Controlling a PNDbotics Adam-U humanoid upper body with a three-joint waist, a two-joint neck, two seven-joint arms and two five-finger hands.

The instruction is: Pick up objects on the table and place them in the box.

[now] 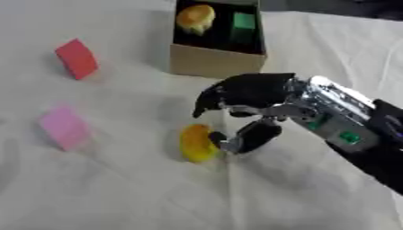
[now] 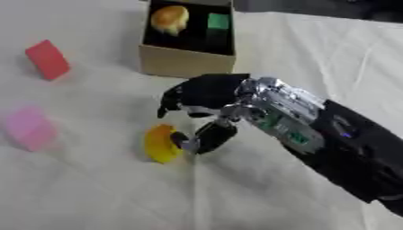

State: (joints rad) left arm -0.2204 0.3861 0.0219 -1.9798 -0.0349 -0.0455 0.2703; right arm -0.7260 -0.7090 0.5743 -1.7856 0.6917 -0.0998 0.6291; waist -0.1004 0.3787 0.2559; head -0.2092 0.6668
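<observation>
right hand [image 1: 250,96]: fingers curl above, thumb beside the yellow piece [image 1: 196,143], not closed on it | yellow piece: on the cloth [image 1: 118,188], near side of the box [image 1: 214,60] | risk: thumb only touches the rounded edge, so closing may push it away or let it slip | left hand: unseen

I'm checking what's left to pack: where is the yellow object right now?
The yellow object lies on the table near the middle of the left eye view, in front of the box, with the right hand curled over it, thumb beside it.
</observation>
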